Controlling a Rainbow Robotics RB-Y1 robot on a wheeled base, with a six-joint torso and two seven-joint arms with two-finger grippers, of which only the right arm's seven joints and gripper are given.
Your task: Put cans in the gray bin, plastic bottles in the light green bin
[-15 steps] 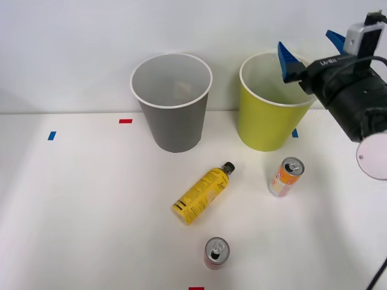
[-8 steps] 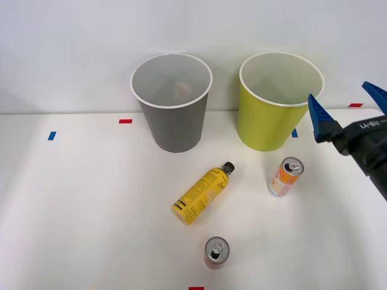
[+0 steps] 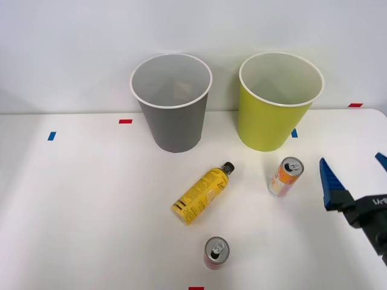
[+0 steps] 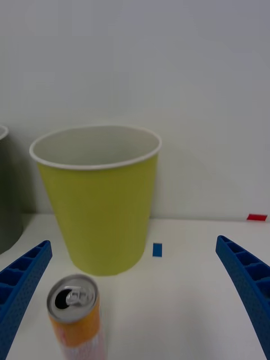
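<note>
At the worktop's back edge, against the wall, stand two tall tapered bins with white rims: the gray bin [image 3: 172, 103] to the left and the light green bin [image 3: 279, 101] to the right, close together. Both have pale insides; I cannot tell what, if anything, lies in them. In front of the light green bin an orange-and-white can [image 3: 285, 176] stands upright, its silver pull-tab top showing. Nearer the middle of the worktop a yellow-labelled bottle [image 3: 202, 193] with black print lies on its side, its black cap pointing toward the bins. Close to the front edge stands a red can [image 3: 216, 252], upright. My right gripper [image 3: 357, 172] hangs near the worktop's right edge, just right of the orange-and-white can, its blue ribbed fingers [image 4: 22, 281] spread wide and holding nothing.
</note>
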